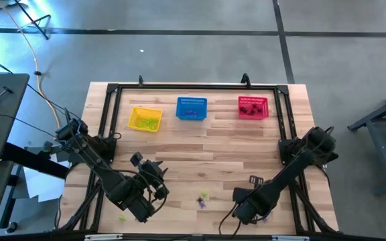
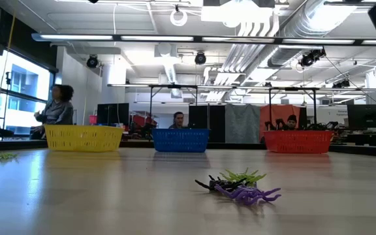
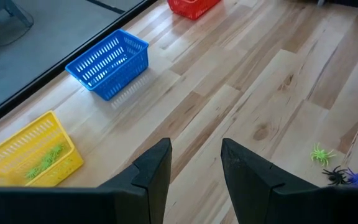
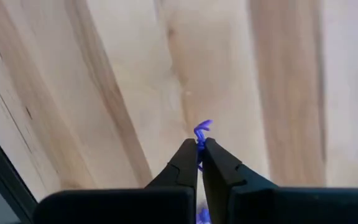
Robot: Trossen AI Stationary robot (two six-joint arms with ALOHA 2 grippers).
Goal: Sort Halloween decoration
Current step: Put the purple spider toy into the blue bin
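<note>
Three mesh baskets sat in a row along the far edge of the table (image 1: 200,144). Taking the blue basket (image 1: 191,108) as reference: yellow basket (image 1: 145,120) on its left-arm side, red basket (image 1: 252,107) on its right-arm side.

Contents: yellow basket held yellow-green spiders (image 3: 44,160), blue basket held purple ones (image 1: 191,114), red basket held black ones (image 1: 249,109).

Loose pieces: a small cluster of spiders (image 1: 202,198) lay on the wood well in front of the blue basket, between the two arms. One more yellow-green spider (image 1: 121,216) lay at the near edge, on the left-arm side of that cluster.

Right gripper (image 4: 198,152) was down at the near edge, on the right-arm side of the cluster, fingers closed on a purple spider (image 4: 202,129). Left gripper (image 3: 194,165) was raised off the wood, in front of the yellow basket, fingers apart, holding nothing.

View differences: only the right wrist view showed the pinch; the high view hid it under the arm. The low view split the cluster into a black (image 2: 206,185), a yellow-green (image 2: 243,175) and a purple spider (image 2: 248,194), touching. It also showed people in the room behind the baskets.
</note>
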